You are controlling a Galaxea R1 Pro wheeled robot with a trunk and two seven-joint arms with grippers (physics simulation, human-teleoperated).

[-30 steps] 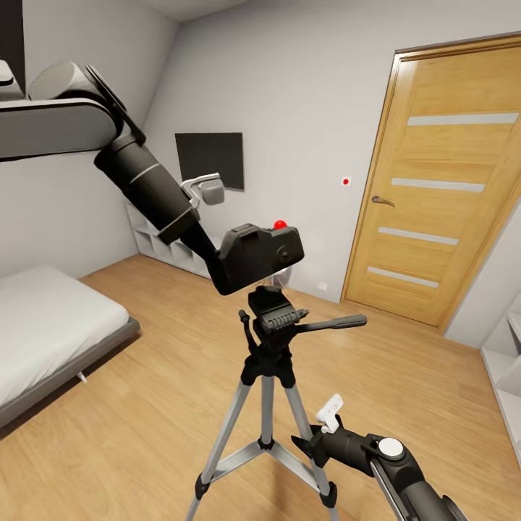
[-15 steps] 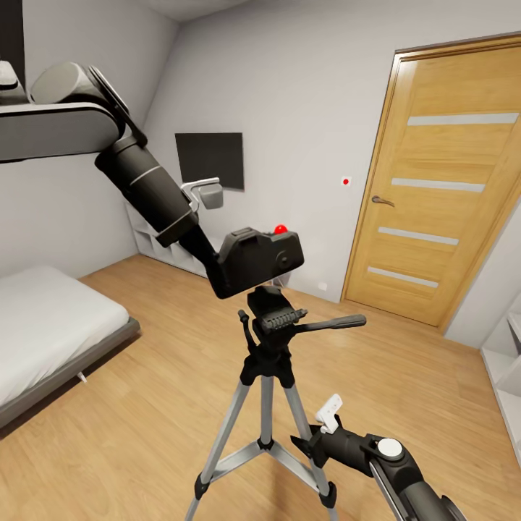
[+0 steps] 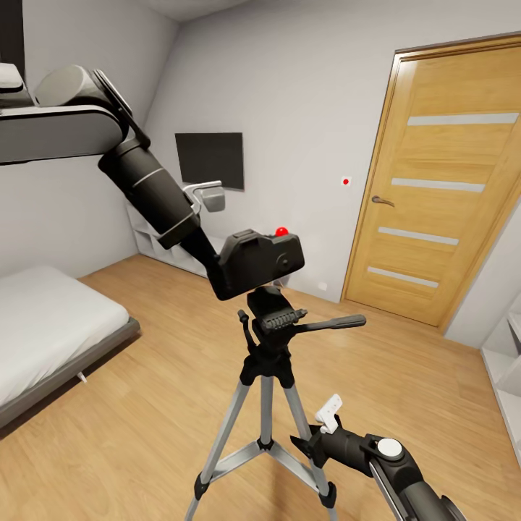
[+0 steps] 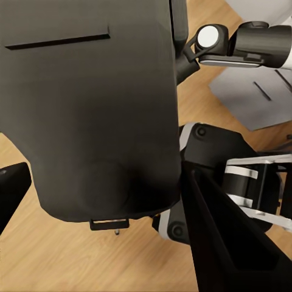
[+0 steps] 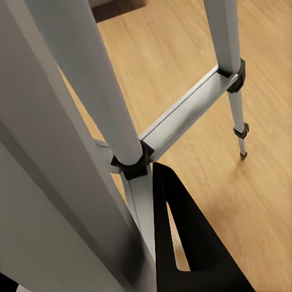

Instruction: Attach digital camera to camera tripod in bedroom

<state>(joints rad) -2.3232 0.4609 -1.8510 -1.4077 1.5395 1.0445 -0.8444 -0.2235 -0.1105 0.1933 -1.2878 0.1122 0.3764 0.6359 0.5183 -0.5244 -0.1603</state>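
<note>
Directly above the black head of the camera tripod [image 3: 271, 318], a tall stand with silver metal legs and black joints, the small black boxy digital camera [image 3: 257, 262] with a bright red button on top is held by the left pincer [image 3: 217, 264]. In the head view the camera's underside sits just above the tripod head, and whether the two touch cannot be told. The camera is tilted slightly, its red-button end higher.

In the left wrist view the camera body [image 4: 91, 109] lies between two black fingers [image 4: 225, 243], one at each side, so the left pincer is closed on the camera. The right arm and part of the robot's trunk appear beyond the camera in that view.

The tripod stands on the light wood floor [image 3: 145, 427] of the bedroom, its long pan handle [image 3: 329, 323] pointing toward the wooden door [image 3: 441, 188]. The white bed [image 3: 43, 325] is at the robot's left, and the black wall TV [image 3: 210, 159] hangs on the pale grey wall behind the camera.

The right pincer [image 3: 300, 445] is low, just beside a tripod leg near the lower brace. In the right wrist view one black finger [image 5: 182, 237] lies against the silver leg [image 5: 91, 121] at the brace joint. Whether this pincer is open or closed cannot be told.
</note>
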